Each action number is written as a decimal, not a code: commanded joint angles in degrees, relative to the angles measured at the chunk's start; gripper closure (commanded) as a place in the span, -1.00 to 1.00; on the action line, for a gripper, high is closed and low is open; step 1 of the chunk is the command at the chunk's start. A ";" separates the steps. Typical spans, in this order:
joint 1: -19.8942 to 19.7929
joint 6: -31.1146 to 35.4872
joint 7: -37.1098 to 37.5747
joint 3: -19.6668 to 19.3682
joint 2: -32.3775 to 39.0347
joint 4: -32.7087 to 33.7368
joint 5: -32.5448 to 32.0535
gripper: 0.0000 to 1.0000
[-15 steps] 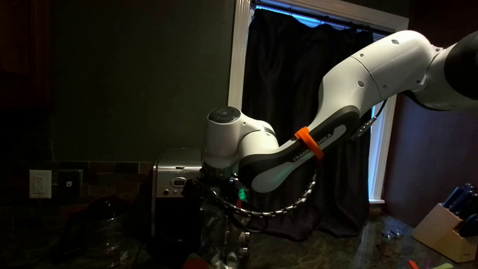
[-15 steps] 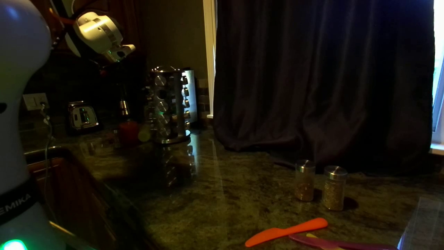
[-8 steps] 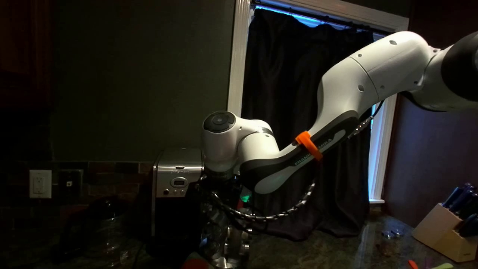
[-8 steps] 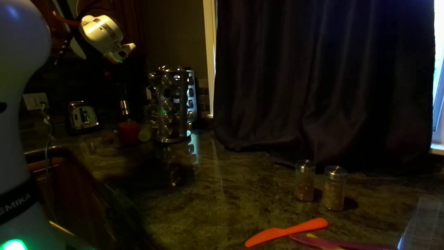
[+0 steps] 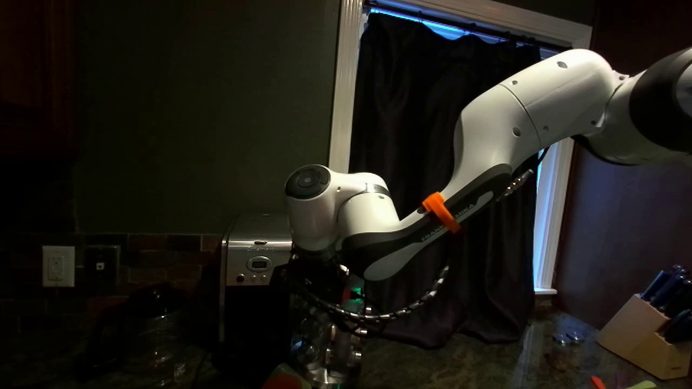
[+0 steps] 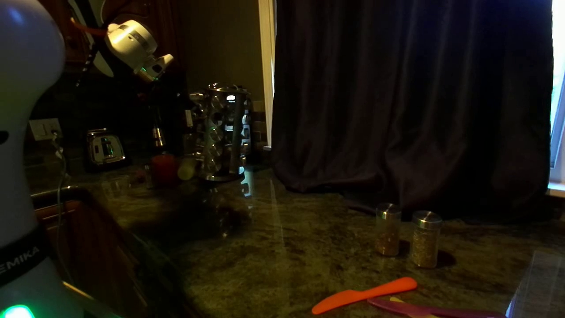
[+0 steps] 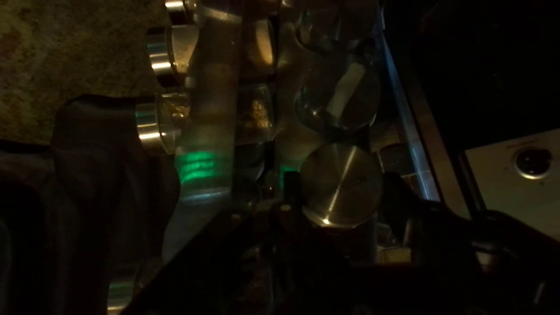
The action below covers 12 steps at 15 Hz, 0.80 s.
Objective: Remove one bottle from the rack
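End effector (image 7: pixel 342 188) closed on a bottle (image 7: pixel 341 205) at the rack (image 7: pixel 214 87)

In the wrist view, the dark fingers (image 7: pixel 292 188) of the end effector stand one on each side of the bottle's round metal lid, and both appear to meet its rim. The lid faces the camera and hides the bottle's body, so how deep it sits in the rack cannot be told. It is in line with other round bottle ends (image 7: pixel 339 94) in the same column. Across a flat upright strip of the rack, more bottles (image 7: pixel 164 57) show their shiny lids from the side. Green light falls on the strip.

In both exterior views the rack stands upright, and the white arm (image 5: pixel 489 129) reaches to it, an orange strap (image 5: pixel 442 212) around one link; the end effector is lost in shadow there. A steel machine (image 5: pixel 257 262) with a small display shows just beside the rack in an exterior view.

Near the rack's foot on the mottled surface (image 6: pixel 287 247) are a red object (image 6: pixel 163 170) and a pale green one, both dim; a toaster (image 6: pixel 106 148) is farther along. Well apart from the rack, two lidded jars (image 6: pixel 388 232) stand upright near the dark curtain (image 6: pixel 410 97). An orange knife (image 6: pixel 364 293) and a purple knife (image 6: pixel 446 311) lie near each other.
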 commanded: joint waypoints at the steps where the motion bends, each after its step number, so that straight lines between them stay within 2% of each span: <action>1: -0.47 -2.51 1.28 0.97 2.10 0.79 -1.13 0.51; 12: -1.35 -1.57 -5.60 3.82 1.98 0.72 6.87 0.51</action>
